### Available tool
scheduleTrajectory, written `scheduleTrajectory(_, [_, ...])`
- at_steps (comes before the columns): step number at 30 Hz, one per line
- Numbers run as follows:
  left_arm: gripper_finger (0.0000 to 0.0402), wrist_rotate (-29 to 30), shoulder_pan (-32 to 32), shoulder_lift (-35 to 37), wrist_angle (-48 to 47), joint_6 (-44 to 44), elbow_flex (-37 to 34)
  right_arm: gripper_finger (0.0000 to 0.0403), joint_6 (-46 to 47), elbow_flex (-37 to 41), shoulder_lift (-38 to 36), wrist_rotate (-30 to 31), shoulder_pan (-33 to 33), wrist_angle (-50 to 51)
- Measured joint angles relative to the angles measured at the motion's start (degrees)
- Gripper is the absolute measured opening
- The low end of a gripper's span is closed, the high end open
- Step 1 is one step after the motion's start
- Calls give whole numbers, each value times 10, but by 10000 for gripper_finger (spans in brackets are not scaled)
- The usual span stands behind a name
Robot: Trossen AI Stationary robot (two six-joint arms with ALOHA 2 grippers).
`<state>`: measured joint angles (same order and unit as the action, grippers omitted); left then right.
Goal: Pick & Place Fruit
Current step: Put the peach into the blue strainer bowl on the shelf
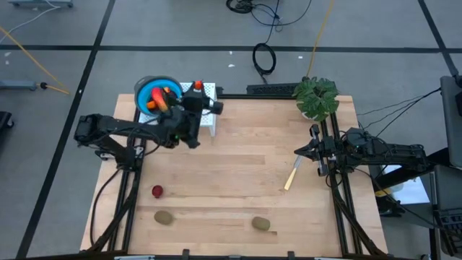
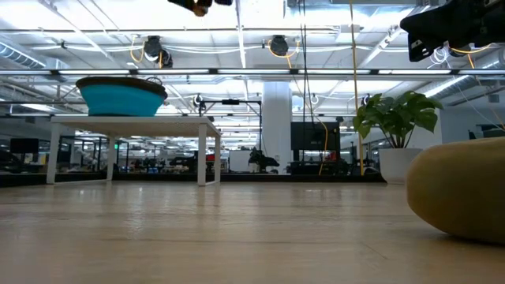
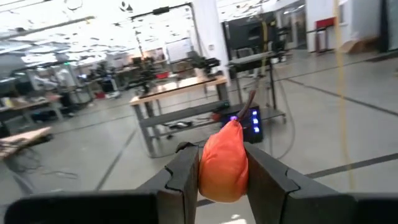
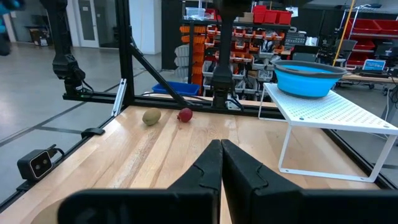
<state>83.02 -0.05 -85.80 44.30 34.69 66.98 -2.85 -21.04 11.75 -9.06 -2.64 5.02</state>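
Wooden table [image 1: 238, 166], carrying a white perforated stand [image 4: 336, 115] with the blue bowl [image 1: 155, 92] on top. My left gripper [image 3: 222, 177], raised beside the bowl, clamps a red-orange oval fruit [image 3: 222, 163]. My right gripper [image 4: 220, 163] waits closed at the table's right edge. Two kiwis [image 1: 164, 217] [image 1: 260, 224] and a dark red ball [image 1: 157, 191] lie along the near side.

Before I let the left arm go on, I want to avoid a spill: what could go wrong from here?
The left gripper holds the orange-red fruit only by its sides, raised near the white rack; it could slip out and roll off. The blue bowl already holds fruit, so a drop from height may bounce out. The bowl sits near the rack's edge, and a nudge could shift it.
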Motion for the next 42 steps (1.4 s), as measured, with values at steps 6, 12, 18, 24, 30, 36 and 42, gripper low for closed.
scheduleTrajectory(6, [108, -17, 45, 0, -22, 0, 0, 0, 0, 0, 0, 0, 0, 0])
scheduleTrajectory(12, [108, -107, 78, 0, -153, -129, 0, 0, 0, 0, 0, 2, 0, 0])
scheduleTrajectory(18, [108, -167, 120, 0, -290, -251, 0, 0, 0, 0, 0, 2, 0, 0])
scheduleTrajectory(24, [108, -234, 172, 33, -412, -347, 1, 0, 0, 0, 0, 2, 0, 0])
scheduleTrajectory(30, [108, -263, 214, 85, -547, -412, 1, 0, 0, 0, 0, 5, 0, 0])
scheduleTrajectory(36, [108, -322, 257, 134, -669, -489, 0, 0, 0, 0, 0, 5, 0, 0])
scheduleTrajectory(42, [108, -402, 297, 172, -787, -578, 0, 0, 0, 0, 0, 5, 0, 0])
